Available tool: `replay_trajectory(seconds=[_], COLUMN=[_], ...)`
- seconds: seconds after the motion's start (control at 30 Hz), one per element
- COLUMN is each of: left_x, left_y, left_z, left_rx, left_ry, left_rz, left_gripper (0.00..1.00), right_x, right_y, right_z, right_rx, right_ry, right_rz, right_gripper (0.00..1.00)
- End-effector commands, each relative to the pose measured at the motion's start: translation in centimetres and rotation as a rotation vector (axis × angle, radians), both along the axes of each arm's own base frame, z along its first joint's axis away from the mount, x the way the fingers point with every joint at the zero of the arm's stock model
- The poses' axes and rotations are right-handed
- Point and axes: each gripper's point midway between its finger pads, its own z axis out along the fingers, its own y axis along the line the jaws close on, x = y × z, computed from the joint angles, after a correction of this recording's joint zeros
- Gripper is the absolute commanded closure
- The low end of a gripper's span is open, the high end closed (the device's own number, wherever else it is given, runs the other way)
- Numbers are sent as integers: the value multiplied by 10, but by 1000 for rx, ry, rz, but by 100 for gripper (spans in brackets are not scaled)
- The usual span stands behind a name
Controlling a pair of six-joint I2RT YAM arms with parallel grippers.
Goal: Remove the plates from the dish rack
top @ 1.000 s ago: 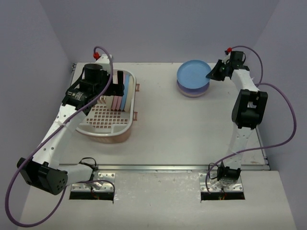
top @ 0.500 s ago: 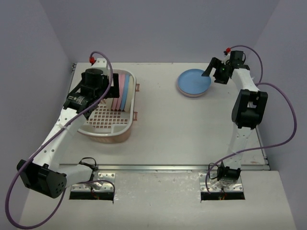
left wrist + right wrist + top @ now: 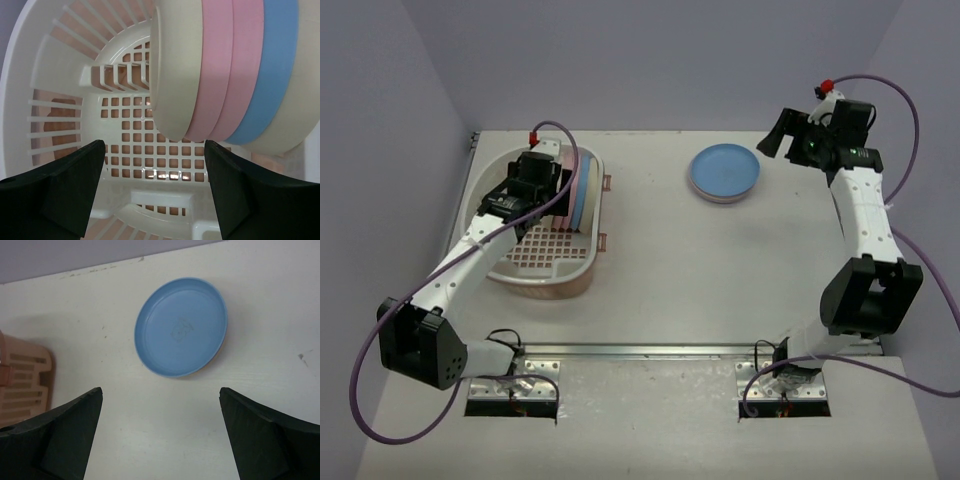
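- Plates [image 3: 220, 75]: five stand on edge in the dish rack [image 3: 542, 278] near the tabletop's [image 3: 650, 290] left edge, rims up for pinching.
- Others lie flat toward the far right corner, a blue plate [image 3: 181, 326] on top, probably the unloading stack.
- Left jaws: apart, empty, lined up on the nearest cream plate [image 3: 175, 75].
- Right jaws: wide apart, empty, above the stack.

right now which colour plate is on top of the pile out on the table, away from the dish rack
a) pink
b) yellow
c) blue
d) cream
c: the blue plate lies face up on the table with nothing on it, as both the overhead and right wrist views show.
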Motion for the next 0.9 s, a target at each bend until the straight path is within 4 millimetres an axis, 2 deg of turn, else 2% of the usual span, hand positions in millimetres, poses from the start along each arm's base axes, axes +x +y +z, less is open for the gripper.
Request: replay_trajectory(seconds=[0.0, 0.17, 0.43, 0.77, 0.87], left_x=[16, 24, 36, 53, 57], left_y=[0, 1, 7, 28, 29], left_z=[-5, -23, -35, -7, -7], left_rx=[31, 60, 95, 167, 197], left_ry=[-29, 2, -1, -120, -144], left_rz=[6, 19, 66, 201, 221], left_gripper=[23, 24, 26, 35, 44], right_x=[-23, -34, -43, -58, -60], right_y=[15, 20, 27, 37, 42], right_z=[-8, -5, -8, -22, -26], right_rx=[40, 53, 85, 104, 127], right_ry=[4, 3, 12, 20, 17], right_rz=[42, 55, 76, 124, 142], right_gripper=[1, 1, 1, 1, 1])
